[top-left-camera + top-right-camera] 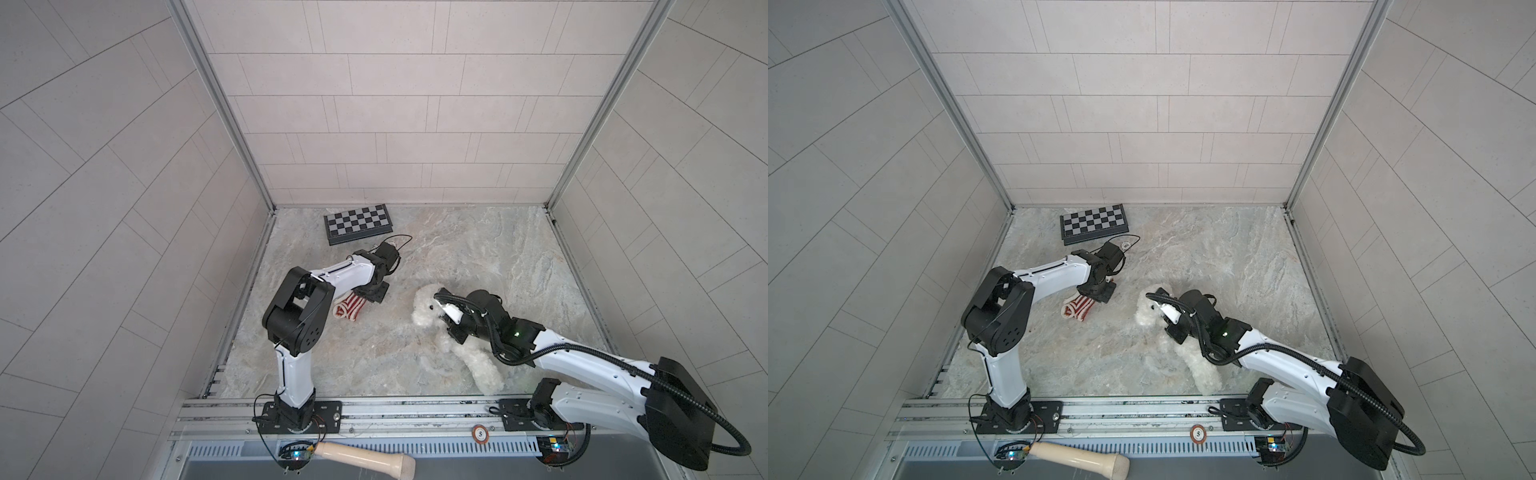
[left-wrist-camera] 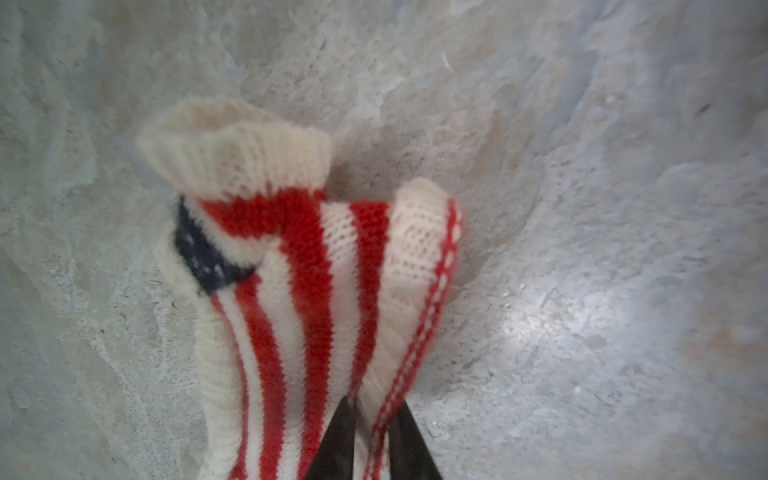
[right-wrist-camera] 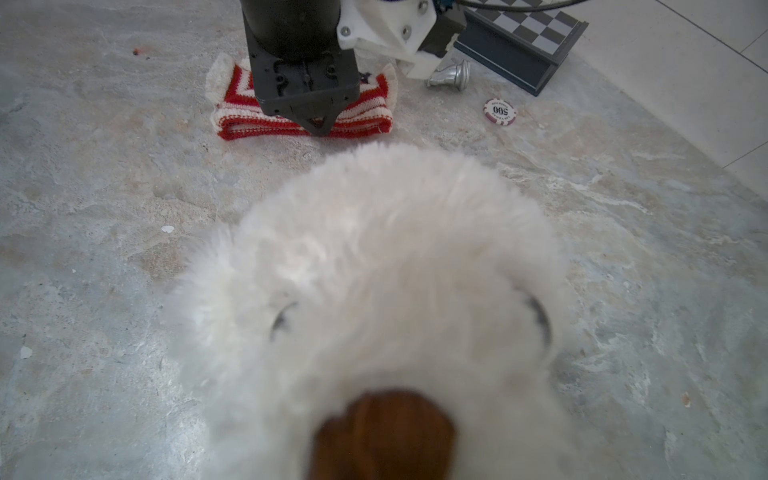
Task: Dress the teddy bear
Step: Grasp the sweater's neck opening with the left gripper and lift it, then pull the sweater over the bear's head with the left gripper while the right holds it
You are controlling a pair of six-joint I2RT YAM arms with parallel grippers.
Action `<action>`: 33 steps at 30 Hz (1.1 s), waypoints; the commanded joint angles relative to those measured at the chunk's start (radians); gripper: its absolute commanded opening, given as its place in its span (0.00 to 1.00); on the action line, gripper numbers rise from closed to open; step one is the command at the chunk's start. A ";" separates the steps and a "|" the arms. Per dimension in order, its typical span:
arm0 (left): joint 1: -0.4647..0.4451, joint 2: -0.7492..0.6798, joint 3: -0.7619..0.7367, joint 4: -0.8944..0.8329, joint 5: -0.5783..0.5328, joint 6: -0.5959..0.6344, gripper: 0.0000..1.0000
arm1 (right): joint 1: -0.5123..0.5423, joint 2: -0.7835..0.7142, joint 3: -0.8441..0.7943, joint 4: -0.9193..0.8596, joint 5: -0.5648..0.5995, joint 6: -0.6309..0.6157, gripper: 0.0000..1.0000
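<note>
The teddy bear (image 1: 424, 311) lies right of centre, long axis running diagonally from its head near the middle to its legs at the near right edge, under the right hand (image 1: 449, 328), whose grip I cannot tell. Its head points toward the striped sweater (image 1: 349, 309), apart on the left, pinched at its hem by the clenched left hand (image 2: 374, 417). Marbled tabletop (image 1: 478, 249), tiled walls (image 1: 395, 104) around.

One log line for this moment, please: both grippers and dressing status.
left gripper: pinching sweater edge | right gripper: on teddy bear, jaws hidden in fur | status: sweater not yet on bear
</note>
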 commanded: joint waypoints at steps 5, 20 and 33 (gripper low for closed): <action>0.002 -0.066 0.013 -0.022 0.000 0.010 0.01 | -0.018 -0.079 0.000 -0.019 0.053 -0.004 0.04; -0.091 -0.353 -0.142 -0.004 0.168 -0.088 0.00 | 0.043 0.134 -0.011 0.216 -0.112 0.050 0.00; -0.193 -0.396 -0.191 0.088 0.227 -0.225 0.00 | 0.213 0.196 -0.015 0.319 0.006 0.077 0.00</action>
